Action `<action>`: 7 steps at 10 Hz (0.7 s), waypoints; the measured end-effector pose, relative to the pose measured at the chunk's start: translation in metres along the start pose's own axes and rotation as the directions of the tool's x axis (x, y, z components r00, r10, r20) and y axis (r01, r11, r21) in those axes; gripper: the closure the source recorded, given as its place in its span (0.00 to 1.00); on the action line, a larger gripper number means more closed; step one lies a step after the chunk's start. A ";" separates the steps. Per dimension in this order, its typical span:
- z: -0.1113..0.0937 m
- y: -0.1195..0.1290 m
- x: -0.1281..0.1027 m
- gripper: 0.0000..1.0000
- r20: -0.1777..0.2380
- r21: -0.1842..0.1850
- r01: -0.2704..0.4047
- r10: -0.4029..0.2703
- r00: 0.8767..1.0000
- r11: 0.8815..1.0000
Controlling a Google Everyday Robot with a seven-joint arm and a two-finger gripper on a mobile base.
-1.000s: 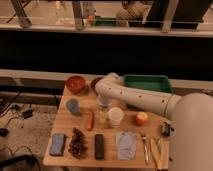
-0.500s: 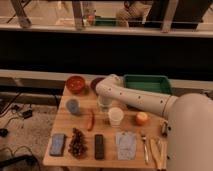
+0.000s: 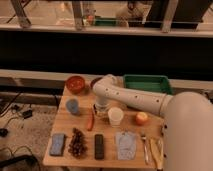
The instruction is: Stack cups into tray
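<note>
Centrally, gripper (image 3: 101, 108) low beside cream-white cup (image 3: 115, 116), its hold cannot be told, light-blue cup (image 3: 73, 106) nearby, green tray (image 3: 150, 78) behind.

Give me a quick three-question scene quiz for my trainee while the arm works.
1. True or false: the cream-white cup sits inside the green tray.
2. The gripper is down over the middle of the table. Which stands to its left in view? A) light-blue cup B) orange fruit C) green tray
3. Fill in: the bowl at the table's far left corner is ____ in colour.
Key: 1 false; 2 A; 3 orange-red.
</note>
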 end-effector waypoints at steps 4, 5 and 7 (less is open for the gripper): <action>-0.037 0.006 -0.065 1.00 0.079 0.038 0.112 -0.115 0.990 0.993; -0.046 0.008 -0.083 1.00 0.092 0.052 0.147 -0.151 0.984 0.988; -0.064 0.012 -0.118 1.00 0.119 0.087 0.218 -0.227 0.967 0.972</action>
